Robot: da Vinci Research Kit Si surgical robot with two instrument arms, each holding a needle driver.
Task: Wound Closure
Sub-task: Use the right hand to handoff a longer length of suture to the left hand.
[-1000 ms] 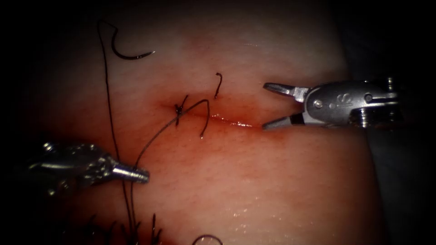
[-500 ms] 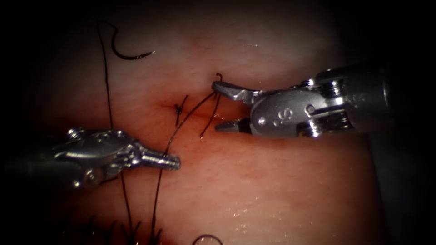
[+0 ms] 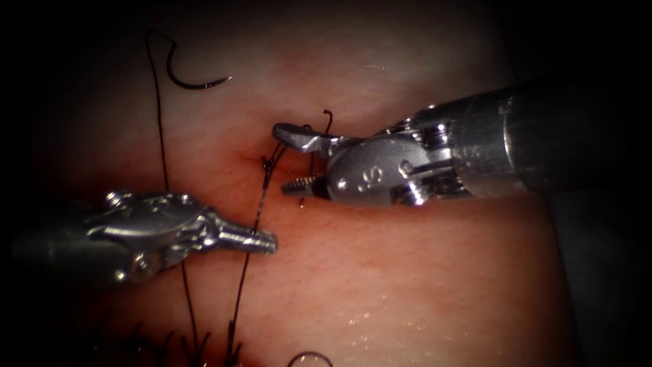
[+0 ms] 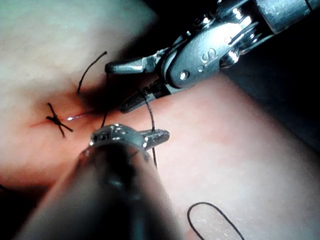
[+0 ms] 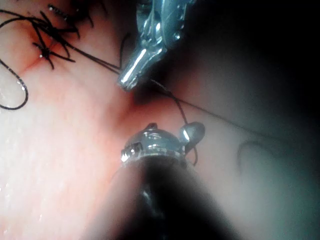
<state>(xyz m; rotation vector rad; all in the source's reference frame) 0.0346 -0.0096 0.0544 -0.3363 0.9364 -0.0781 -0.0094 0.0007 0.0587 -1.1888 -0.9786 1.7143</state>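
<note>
Needle (image 3: 192, 79) lies free on the tissue (image 3: 407, 272), well up and left of the cut, in neither tool. Your left gripper (image 3: 261, 240) is clenched on the thread (image 3: 255, 221) below the knot (image 3: 267, 163). Your right gripper (image 3: 288, 158) stands parted around the thread ends by that knot, grasping nothing.

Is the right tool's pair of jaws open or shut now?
Open: the right tool shows two jaws spread apart beside the knot, thread between them.

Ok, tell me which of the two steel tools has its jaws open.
The right arm's steel tool, its jaws spread beside the dark knot; the left arm's tool is shut on the thread.
</note>
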